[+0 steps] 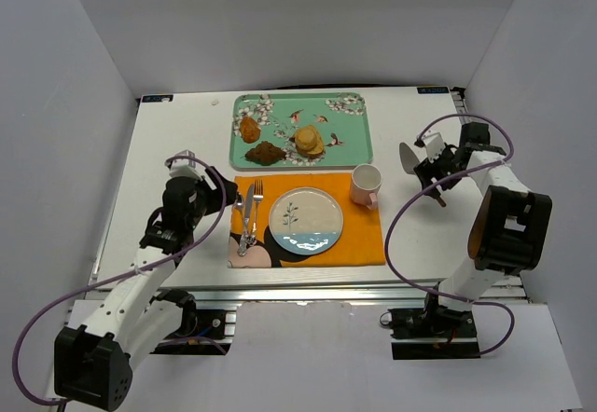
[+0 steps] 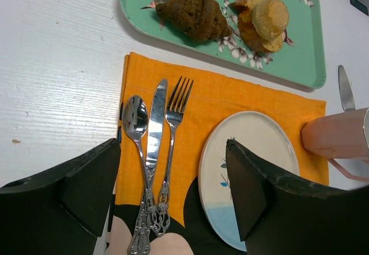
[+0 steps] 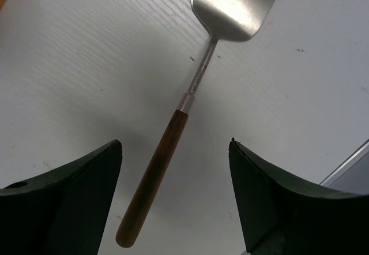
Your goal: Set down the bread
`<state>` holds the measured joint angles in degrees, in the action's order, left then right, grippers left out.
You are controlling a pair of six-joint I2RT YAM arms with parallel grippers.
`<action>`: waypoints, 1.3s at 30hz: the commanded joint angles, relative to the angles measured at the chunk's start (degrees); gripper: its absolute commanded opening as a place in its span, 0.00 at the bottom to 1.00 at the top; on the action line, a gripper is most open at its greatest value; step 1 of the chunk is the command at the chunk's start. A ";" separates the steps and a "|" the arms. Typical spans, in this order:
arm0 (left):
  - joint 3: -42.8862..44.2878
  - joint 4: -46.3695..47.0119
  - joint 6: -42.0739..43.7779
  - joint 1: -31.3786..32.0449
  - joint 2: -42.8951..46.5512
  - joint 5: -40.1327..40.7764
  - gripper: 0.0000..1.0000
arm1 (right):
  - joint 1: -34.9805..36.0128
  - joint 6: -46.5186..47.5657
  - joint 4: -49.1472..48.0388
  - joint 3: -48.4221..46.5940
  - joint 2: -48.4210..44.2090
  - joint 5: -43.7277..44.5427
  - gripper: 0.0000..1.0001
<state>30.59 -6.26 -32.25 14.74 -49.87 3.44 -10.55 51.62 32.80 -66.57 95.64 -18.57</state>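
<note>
The dark brown croissant-shaped bread point(image 1: 266, 152) lies on the green tray point(image 1: 350, 146), at its near left; it also shows in the left wrist view point(image 2: 195, 14). The round plate point(image 1: 306, 220) sits bare on the orange placemat point(image 1: 364, 235). My left gripper point(image 1: 227, 198) is open and empty, above the cutlery point(image 2: 151, 151) at the mat's left edge. My right gripper point(image 1: 431, 177) is open and empty, above a spatula point(image 3: 190, 87) with a wooden handle that lies on the table between its fingers.
A pale golden stacked bun point(image 1: 309, 141) and a small orange-brown pastry point(image 1: 250, 130) also lie on the tray. A pink mug point(image 1: 366, 185) stands on the mat's far right corner. Spoon, knife and fork lie left of the plate.
</note>
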 commanded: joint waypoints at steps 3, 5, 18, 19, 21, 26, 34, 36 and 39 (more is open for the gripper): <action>-1.23 -1.38 -0.80 -0.24 3.63 1.57 0.83 | -0.35 -2.91 -7.20 4.15 -1.85 5.82 0.77; -1.67 -1.30 -1.06 -0.24 4.25 1.39 0.83 | -0.35 -4.41 -9.06 7.22 -2.64 5.91 0.77; -2.73 -0.68 -1.24 -0.24 4.25 0.60 0.83 | -0.44 -17.25 -25.50 19.19 -5.20 5.74 0.54; -2.73 -0.77 -1.24 -0.24 4.43 0.60 0.83 | -0.44 -17.34 -25.76 19.19 -5.11 5.82 0.50; -2.99 -0.95 -1.32 -0.24 4.86 0.69 0.83 | -0.79 -17.95 -26.64 19.19 -5.19 5.83 0.37; -3.87 -1.56 -1.76 -0.24 6.88 1.13 0.83 | -1.14 -17.43 -26.73 18.32 -6.68 5.47 0.07; -2.73 -2.09 -1.76 -0.24 8.12 1.83 0.83 | 2.80 -10.51 -13.06 1.90 -11.44 -2.35 0.00; -2.29 -1.74 -1.59 -0.24 7.51 2.18 0.83 | 7.28 -8.03 -9.79 -5.63 -10.30 -1.65 0.00; -1.32 -1.38 -1.24 -0.24 6.54 2.45 0.83 | 14.66 -2.50 -1.62 -13.48 -6.26 0.98 0.00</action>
<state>27.05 -7.75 -33.87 14.74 -43.03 4.71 -2.33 42.26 23.20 -72.66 88.01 -16.10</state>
